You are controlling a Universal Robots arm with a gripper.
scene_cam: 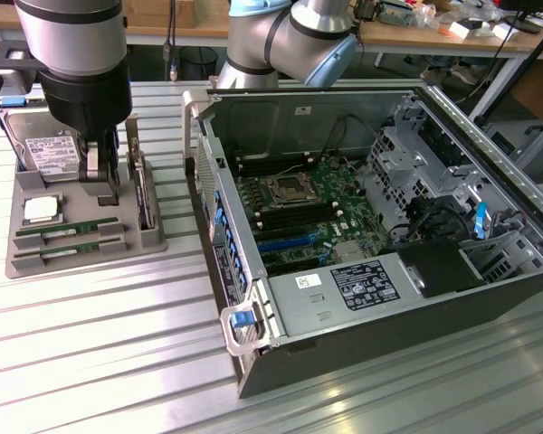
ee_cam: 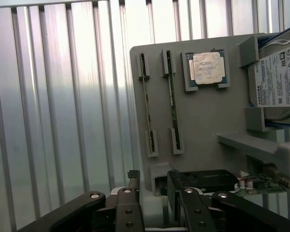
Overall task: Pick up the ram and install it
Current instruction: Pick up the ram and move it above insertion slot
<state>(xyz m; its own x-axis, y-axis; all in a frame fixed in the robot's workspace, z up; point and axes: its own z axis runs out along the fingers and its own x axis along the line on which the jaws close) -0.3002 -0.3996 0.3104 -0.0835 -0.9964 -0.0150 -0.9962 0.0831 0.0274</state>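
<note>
Two ram sticks lie side by side in slots of the grey tray [scene_cam: 81, 264], at the exterior view's left: one ram strip [scene_cam: 68, 230] and a second [scene_cam: 72, 247] beside it. In the wrist view they are thin green strips seen edge-on, the ram [ee_cam: 146, 113] and its neighbour [ee_cam: 172, 104]. My gripper [scene_cam: 100, 181] hangs over the tray, between the hard drive and the ram slots, a short way above them. In the wrist view my gripper [ee_cam: 157, 215] is open, and nothing sits between its black fingers [ee_cam: 126, 210].
The tray also holds a hard drive [scene_cam: 47, 149], a square silver processor [scene_cam: 40, 210] and a wider card [scene_cam: 144, 194] standing on edge. The open computer case [scene_cam: 253, 357] lies to the exterior view's right, its motherboard [scene_cam: 299, 203] exposed. Everything rests on a ribbed metal table [scene_cam: 100, 353].
</note>
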